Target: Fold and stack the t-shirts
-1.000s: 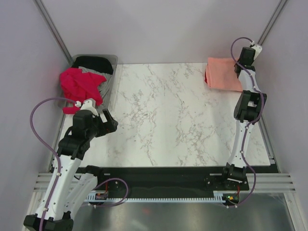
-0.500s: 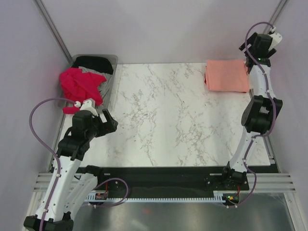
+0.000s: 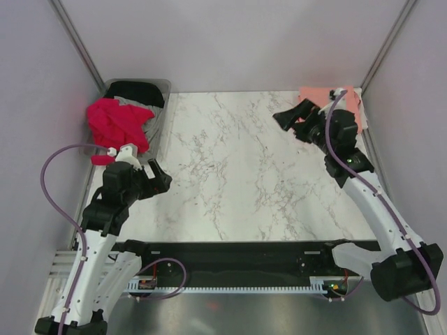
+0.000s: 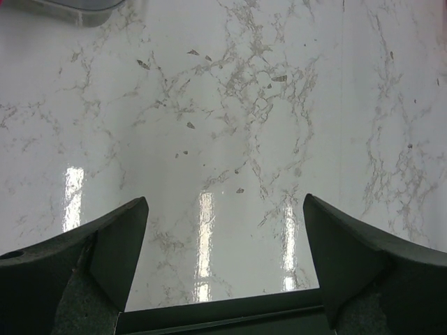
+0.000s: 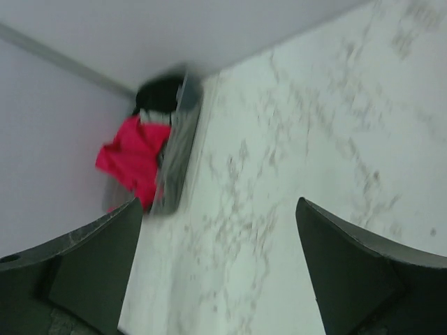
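A folded salmon pink t-shirt (image 3: 313,93) lies at the table's far right corner, partly hidden behind my right arm. A bright red t-shirt (image 3: 117,120) hangs over the clear grey bin (image 3: 162,88) at far left, with a black t-shirt (image 3: 135,91) in it. Both show blurred in the right wrist view: red (image 5: 136,158), black (image 5: 158,93). My right gripper (image 3: 292,123) is open and empty above the table, left of the pink shirt, pointing left. My left gripper (image 3: 158,175) is open and empty over bare marble near the left edge. No magenta shirt shows.
The white marble table top (image 3: 237,174) spans the middle. Grey walls and slanted frame rails close in the back and sides. The bin corner (image 4: 66,8) shows at the top left of the left wrist view.
My right arm has swung from the far right corner, off the pink shirt, down and left over the table. The left arm has barely moved.
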